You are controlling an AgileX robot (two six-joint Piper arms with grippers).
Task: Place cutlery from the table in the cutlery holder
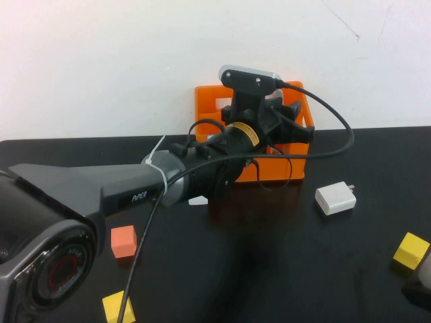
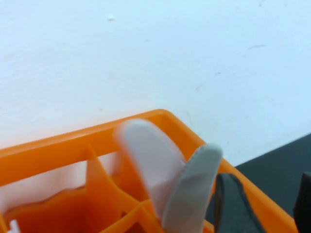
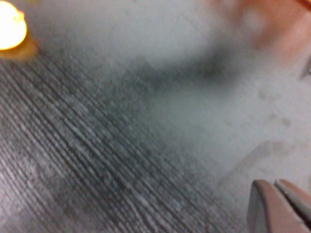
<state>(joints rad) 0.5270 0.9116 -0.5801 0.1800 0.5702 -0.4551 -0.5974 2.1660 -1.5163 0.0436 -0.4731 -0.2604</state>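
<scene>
The orange cutlery holder (image 1: pixel 209 101) stands at the back of the black table (image 1: pixel 269 269), against the white wall. My left gripper (image 1: pixel 296 124) is over the holder's right part, mostly hiding it. In the left wrist view two pale cutlery handles, a pink-white one (image 2: pixel 150 160) and a greyer one (image 2: pixel 192 189), stand leaning in a compartment of the holder (image 2: pixel 48 150). My left gripper (image 2: pixel 265 208) is open beside them at the holder's rim, holding nothing. My right gripper (image 3: pixel 279 208) is shut and empty, high over the table at the front right (image 1: pixel 421 286).
A white charger block (image 1: pixel 335 198) lies right of the holder. A yellow cube (image 1: pixel 411 249) sits at the front right, an orange cube (image 1: pixel 124 241) and another yellow cube (image 1: pixel 118 307) at the front left. A small white piece (image 1: pixel 199 200) lies under my left arm.
</scene>
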